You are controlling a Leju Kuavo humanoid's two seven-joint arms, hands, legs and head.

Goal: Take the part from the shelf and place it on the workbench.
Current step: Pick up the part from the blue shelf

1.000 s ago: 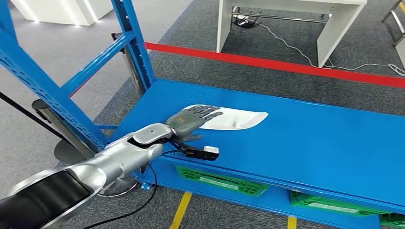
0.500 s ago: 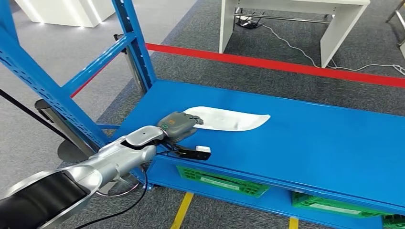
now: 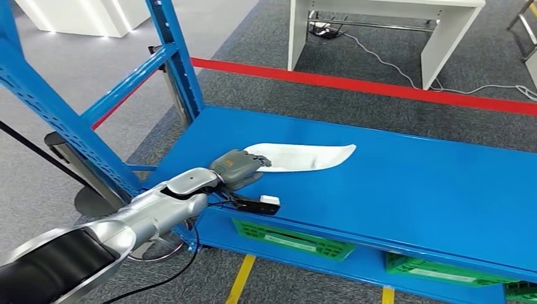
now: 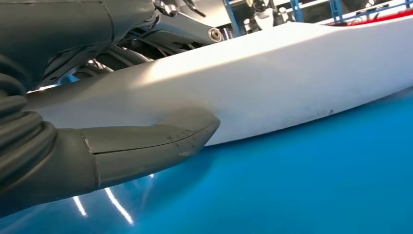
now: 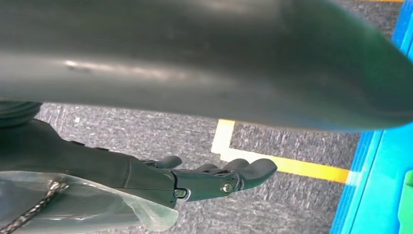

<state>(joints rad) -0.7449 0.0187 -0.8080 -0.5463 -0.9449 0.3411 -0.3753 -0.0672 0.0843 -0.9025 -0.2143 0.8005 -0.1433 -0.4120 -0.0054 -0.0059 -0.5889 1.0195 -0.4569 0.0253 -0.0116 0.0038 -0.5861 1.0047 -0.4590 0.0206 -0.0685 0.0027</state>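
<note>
The part (image 3: 305, 156) is a long, flat white piece that tapers to a point, lying on the blue shelf board (image 3: 411, 190). My left hand (image 3: 237, 167) grips its near end, with the fingers curled over the top. In the left wrist view the thick grey thumb (image 4: 146, 146) presses against the edge of the white part (image 4: 292, 78), and darker fingers lie on its other side. My right hand (image 5: 204, 179) hangs over the grey carpet with its fingers loosely extended and nothing in them.
Blue shelf uprights (image 3: 171, 57) stand at the left. Green crates (image 3: 291, 240) sit on the lower shelf level. A red floor line (image 3: 380, 85) and a white table (image 3: 380, 25) lie beyond the shelf. A round stand base (image 3: 95, 199) sits on the floor at the left.
My left hand's fingers, spread flat over the part a second ago, have curled around its near end. The part's far tip has shifted slightly upward in the picture.
</note>
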